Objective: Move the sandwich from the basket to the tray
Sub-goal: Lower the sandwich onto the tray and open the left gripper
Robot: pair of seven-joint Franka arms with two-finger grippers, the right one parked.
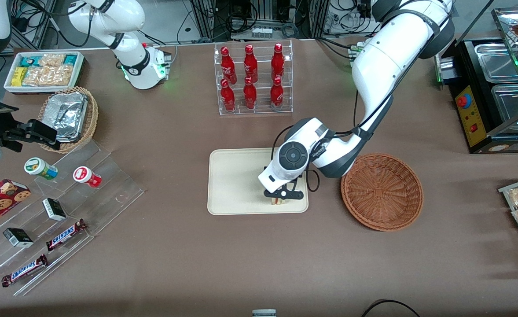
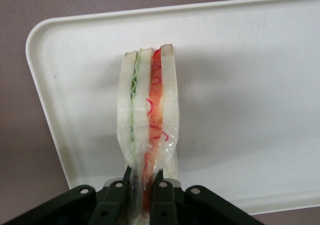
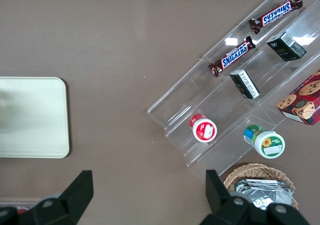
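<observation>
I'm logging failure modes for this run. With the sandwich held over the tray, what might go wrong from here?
The gripper pinches the sandwich near one end, so it may slip or swing. It hangs over the inside of the tray, clear of the rim, so it is unlikely to land on the rim or tip off.

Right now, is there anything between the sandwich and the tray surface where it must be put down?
Nothing visible does. The gripper is shut on the sandwich directly over the tray, and the tray surface around it is bare. The basket sits beside the tray, empty.
</observation>
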